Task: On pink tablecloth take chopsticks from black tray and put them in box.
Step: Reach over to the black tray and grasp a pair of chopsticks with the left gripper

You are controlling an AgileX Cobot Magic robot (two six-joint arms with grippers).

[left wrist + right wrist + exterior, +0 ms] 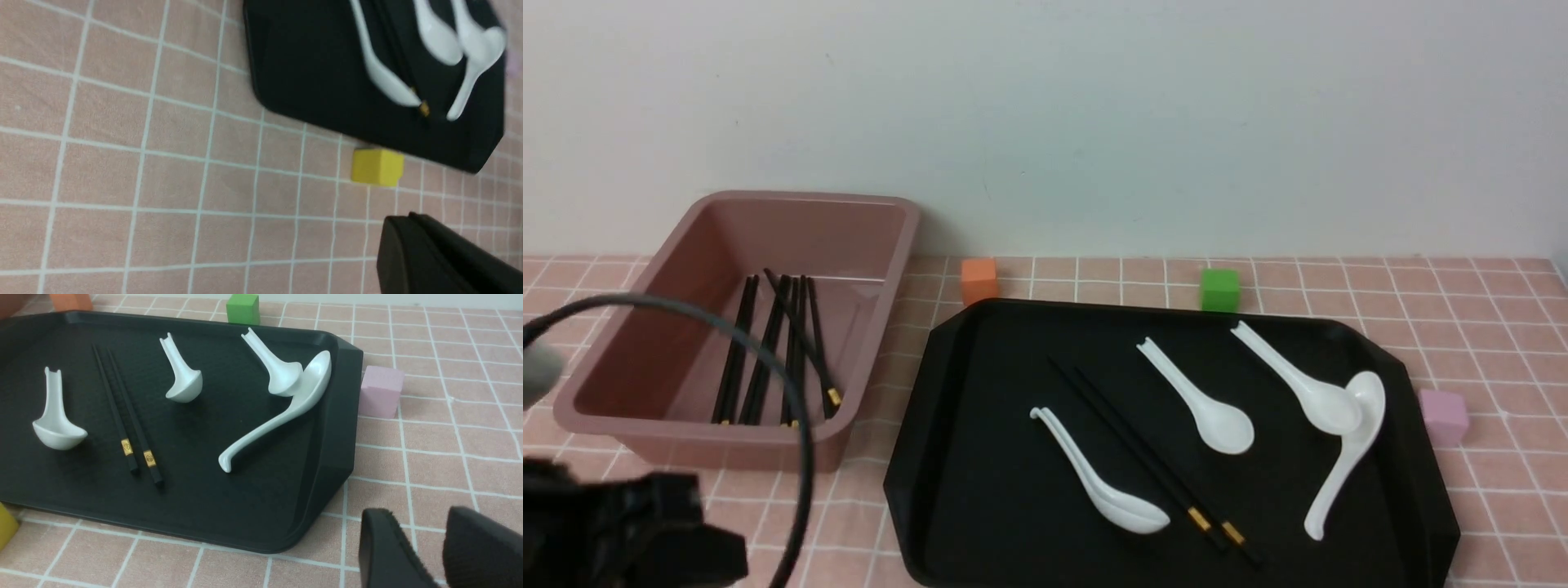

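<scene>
Nearest, the right gripper is seen empty, its jaws slightly apart over the pink tablecloth, while the jaws of the left gripper cannot be judged (only one dark bulk shows). The chopsticks are laid mid black tray, banded ends nearward and rightward, so the right arm is judged nearer. The box is set far left.

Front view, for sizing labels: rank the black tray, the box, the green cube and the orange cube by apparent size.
1. black tray
2. box
3. green cube and orange cube, too alike to rank
</scene>
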